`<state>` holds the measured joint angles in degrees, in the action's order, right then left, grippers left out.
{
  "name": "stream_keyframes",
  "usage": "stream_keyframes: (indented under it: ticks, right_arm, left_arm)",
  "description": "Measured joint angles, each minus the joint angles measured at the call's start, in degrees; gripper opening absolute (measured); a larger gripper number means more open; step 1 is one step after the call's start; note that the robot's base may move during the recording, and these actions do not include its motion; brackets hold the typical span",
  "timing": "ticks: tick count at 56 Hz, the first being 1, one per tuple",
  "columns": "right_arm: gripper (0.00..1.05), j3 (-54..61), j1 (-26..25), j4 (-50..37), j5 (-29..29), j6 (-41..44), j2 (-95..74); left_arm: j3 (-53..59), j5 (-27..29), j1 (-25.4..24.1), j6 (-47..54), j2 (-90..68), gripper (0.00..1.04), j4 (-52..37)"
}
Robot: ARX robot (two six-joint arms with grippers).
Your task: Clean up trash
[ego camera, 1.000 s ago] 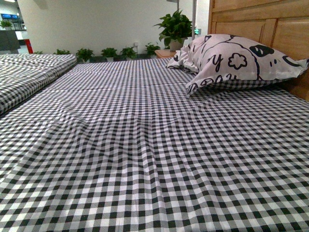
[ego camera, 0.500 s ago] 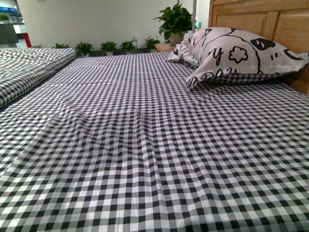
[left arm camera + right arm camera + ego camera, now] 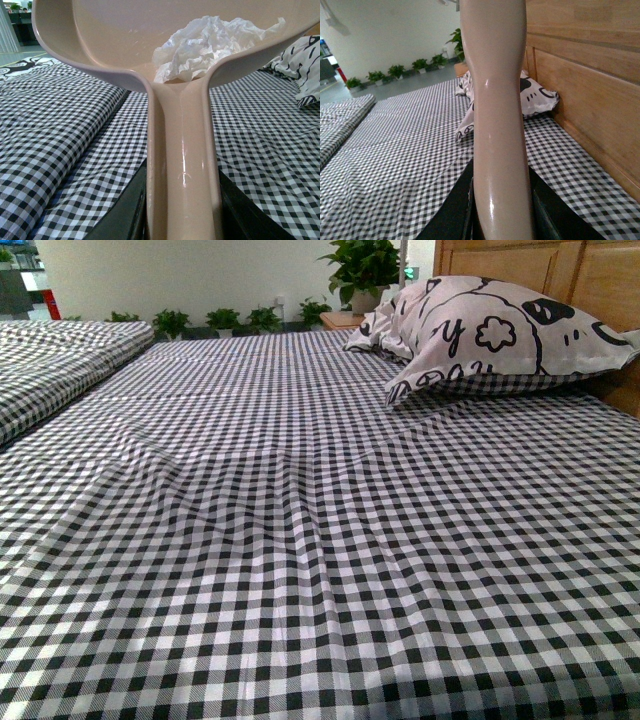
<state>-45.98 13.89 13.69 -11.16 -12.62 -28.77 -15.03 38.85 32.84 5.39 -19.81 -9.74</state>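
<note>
In the left wrist view the trash [image 3: 210, 42], a crumpled white paper wad, lies inside the pale pink dustpan [image 3: 115, 45], which is held above the checked bed. My left gripper [image 3: 182, 210] is shut on the dustpan handle [image 3: 182, 150], its dark fingers on either side of it. In the right wrist view my right gripper [image 3: 501, 210] is shut on the pale brush handle [image 3: 497, 100], which stands upright; the brush head is out of view. Neither gripper nor tool shows in the front view.
A black-and-white checked bedsheet [image 3: 300, 540] fills the front view. A patterned white pillow [image 3: 490, 335] lies at the far right against a wooden headboard [image 3: 585, 85]. A folded checked quilt [image 3: 50, 365] lies at the left. Potted plants [image 3: 225, 318] line the far wall.
The front view has tilted slightly downward: the pillow, plants and wall have shifted up in the picture. The bed surface looks the same.
</note>
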Motion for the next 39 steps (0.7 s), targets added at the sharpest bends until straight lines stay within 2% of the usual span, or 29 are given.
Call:
stream_keyframes:
  ticks: [39]
  right_arm:
    - [0.21,0.0,0.0,0.0,0.0,0.0,0.0]
  left_arm:
    - [0.0,0.0,0.0,-0.13,0.0,0.27,0.0]
